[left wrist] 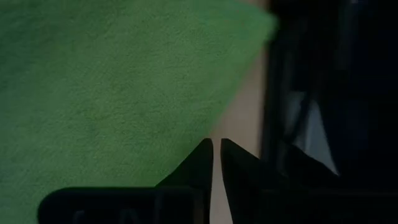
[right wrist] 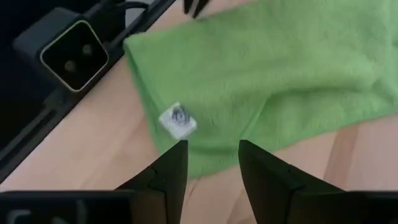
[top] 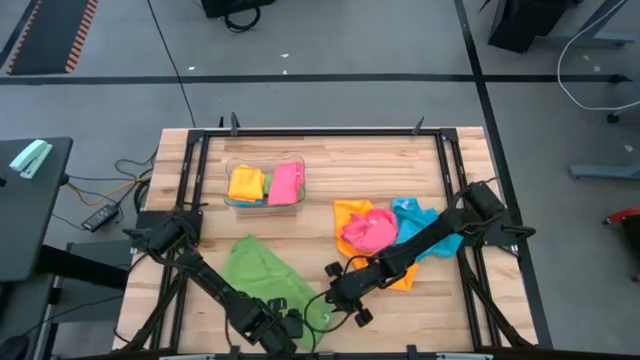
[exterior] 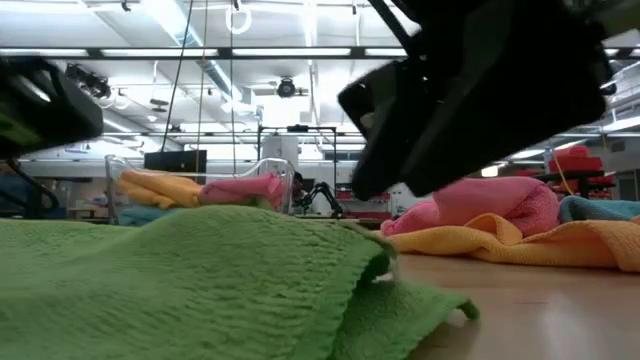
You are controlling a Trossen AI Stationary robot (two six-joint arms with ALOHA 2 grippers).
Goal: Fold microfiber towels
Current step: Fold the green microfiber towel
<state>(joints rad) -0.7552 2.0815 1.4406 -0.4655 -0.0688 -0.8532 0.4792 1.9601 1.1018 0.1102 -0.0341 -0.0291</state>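
On the wooden table (top: 320, 170), the spread right hand (right wrist: 211, 163) hovers over the green towel's (right wrist: 261, 74) unreadable white label (right wrist: 178, 119).

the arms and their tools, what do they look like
Both arms are dark, near black, built of slim jointed links, with black cables running along them. The left tool ends in two pointed black fingers. The right tool has two broader, flat-faced black fingers. A dark boxy camera housing sits at each wrist.
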